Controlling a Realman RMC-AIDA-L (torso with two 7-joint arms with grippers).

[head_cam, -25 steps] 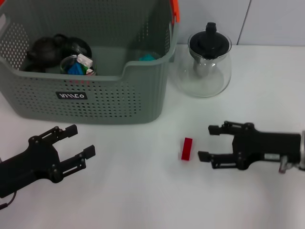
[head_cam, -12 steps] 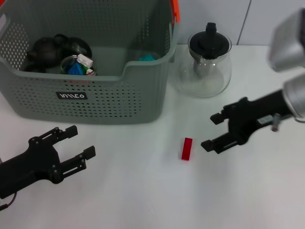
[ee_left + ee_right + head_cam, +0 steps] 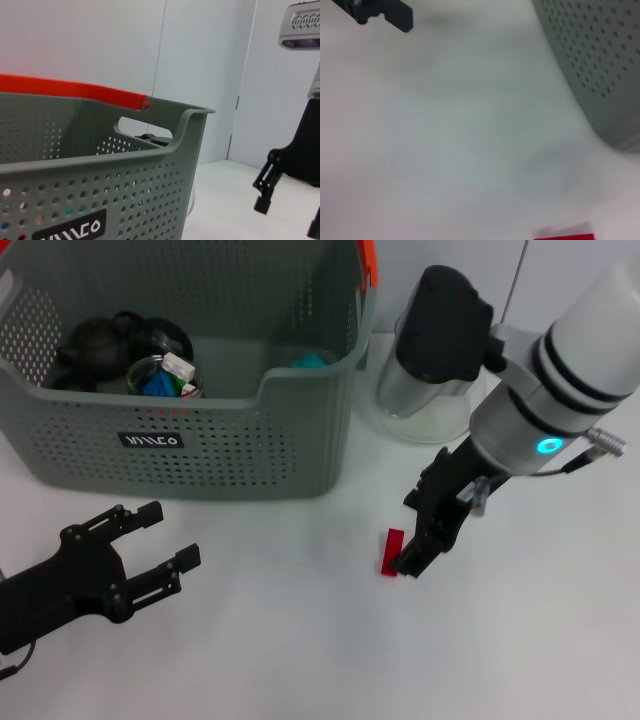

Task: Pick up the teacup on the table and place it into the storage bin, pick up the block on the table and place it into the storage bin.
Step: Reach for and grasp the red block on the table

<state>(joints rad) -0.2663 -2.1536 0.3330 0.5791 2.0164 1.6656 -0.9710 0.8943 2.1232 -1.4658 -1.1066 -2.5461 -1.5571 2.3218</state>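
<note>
right gripper [image 3: 418, 540] over block [image 3: 391, 552] (fingers spread wide) | left gripper [image 3: 150, 550] agape, empty, parked

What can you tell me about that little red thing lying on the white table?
The red block is a small, flat-sided oblong that looks like plastic or painted wood. It lies on the white table, in front of the grey storage bin's right corner. The right gripper is over its right side, partly hiding that edge; whether they touch cannot be told.
</note>
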